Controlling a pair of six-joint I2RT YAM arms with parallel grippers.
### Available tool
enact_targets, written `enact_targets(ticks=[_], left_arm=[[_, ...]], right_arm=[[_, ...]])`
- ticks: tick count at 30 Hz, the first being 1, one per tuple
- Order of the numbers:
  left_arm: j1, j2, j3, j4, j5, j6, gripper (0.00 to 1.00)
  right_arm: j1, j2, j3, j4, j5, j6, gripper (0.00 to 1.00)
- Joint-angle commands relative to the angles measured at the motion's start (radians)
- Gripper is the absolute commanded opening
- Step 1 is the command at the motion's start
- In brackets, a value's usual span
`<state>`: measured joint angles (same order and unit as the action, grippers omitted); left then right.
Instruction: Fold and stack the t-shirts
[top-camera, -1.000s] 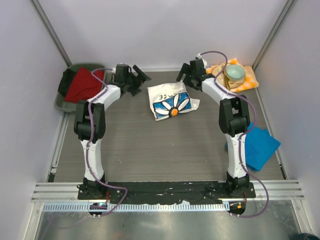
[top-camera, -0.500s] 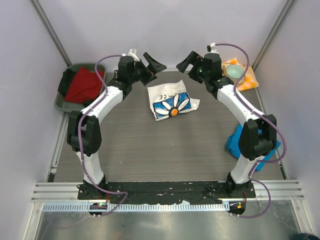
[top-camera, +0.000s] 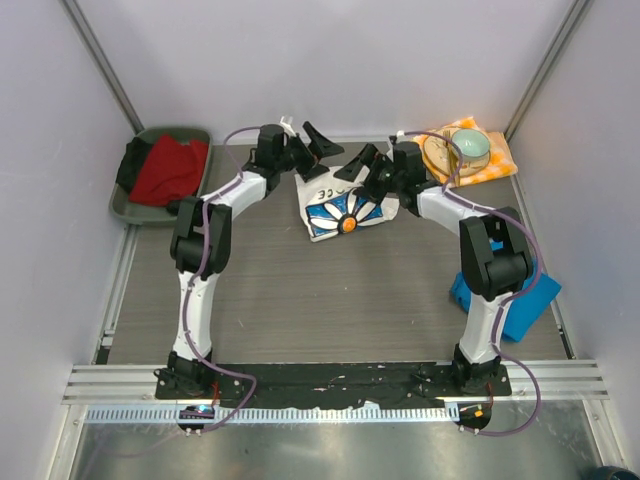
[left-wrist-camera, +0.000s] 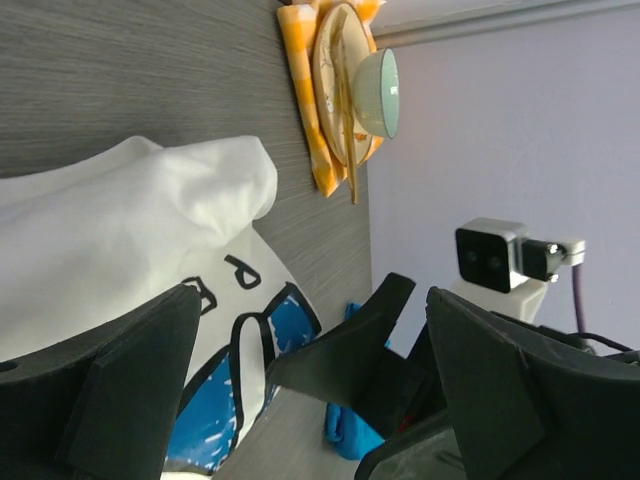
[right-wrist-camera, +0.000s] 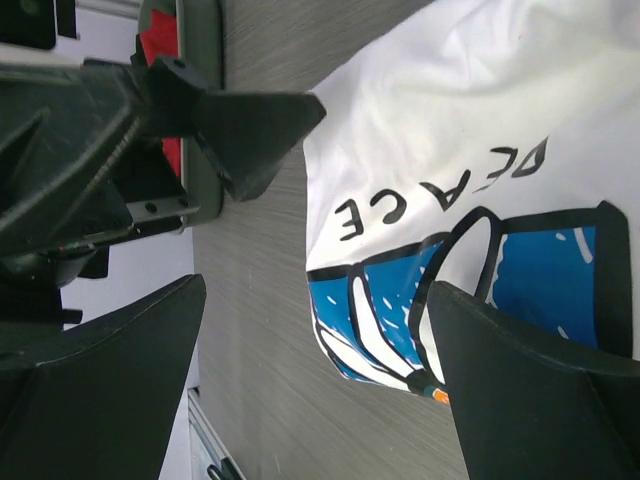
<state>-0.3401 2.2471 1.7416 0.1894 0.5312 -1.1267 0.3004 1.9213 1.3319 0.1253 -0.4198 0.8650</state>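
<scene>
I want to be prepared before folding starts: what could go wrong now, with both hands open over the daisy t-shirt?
1. The left hand and right hand hang open, very near each other above the far edge of the daisy t-shirt; they could collide.
2. The shirt lies bunched, so a grasp might catch several layers.
3. The right arm passes close to the cup; a wide swing might knock it.

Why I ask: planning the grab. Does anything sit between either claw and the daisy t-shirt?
Nothing visible does. The left claw and right claw, both open, hang at the far edge of the daisy t-shirt with only bare cloth below them; the cup stands well aside.
</scene>
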Motion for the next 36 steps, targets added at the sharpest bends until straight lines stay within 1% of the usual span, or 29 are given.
enact_targets(ticks=[1, 4, 8, 12, 15, 18, 21, 25, 26, 29, 30, 36], left_arm=[[0.003, 0.045, 0.061, 0.116, 0.066, -0.025, 1.00], [0.003, 0.106, 0.059, 0.131, 0.069, -0.024, 1.00], [0.003, 0.163, 0.027, 0.209, 0.078, -0.048, 0.99], [0.003, 0.212, 0.015, 0.217, 0.073, -0.032, 0.98], [0.007, 0.221, -0.002, 0.199, 0.052, 0.007, 0.98], [0.019, 0.227, -0.011, 0.197, 0.050, 0.008, 0.98], [0.035, 0.212, -0.011, 0.202, 0.058, 0.001, 0.98], [0.035, 0.140, 0.009, 0.197, 0.079, -0.008, 0.98], [0.035, 0.100, 0.009, 0.199, 0.082, -0.011, 0.98], [0.030, 0.008, -0.007, 0.179, 0.090, -0.022, 0.98], [0.027, -0.016, -0.019, 0.177, 0.089, -0.025, 0.98], [0.018, -0.183, -0.174, 0.185, 0.052, -0.031, 0.99]], right_arm=[[0.006, -0.010, -0.063, 0.142, -0.070, 0.020, 0.99], [0.003, 0.016, -0.121, 0.158, -0.062, -0.007, 0.99], [0.003, 0.085, -0.186, 0.209, -0.054, -0.021, 0.99], [0.002, 0.157, -0.224, 0.275, -0.060, -0.021, 0.99], [0.000, 0.199, -0.237, 0.289, -0.063, -0.034, 0.99], [0.002, 0.200, -0.257, 0.269, -0.054, -0.056, 0.99], [0.002, 0.157, -0.258, 0.229, -0.030, -0.086, 0.99], [0.002, 0.071, -0.192, 0.140, 0.012, -0.115, 0.99], [0.003, 0.041, -0.174, 0.128, 0.015, -0.118, 1.00], [0.003, 0.015, -0.097, 0.085, 0.018, -0.121, 1.00], [0.003, 0.010, -0.052, 0.061, 0.016, -0.123, 1.00], [0.000, 0.022, 0.093, 0.027, 0.030, -0.115, 1.00]])
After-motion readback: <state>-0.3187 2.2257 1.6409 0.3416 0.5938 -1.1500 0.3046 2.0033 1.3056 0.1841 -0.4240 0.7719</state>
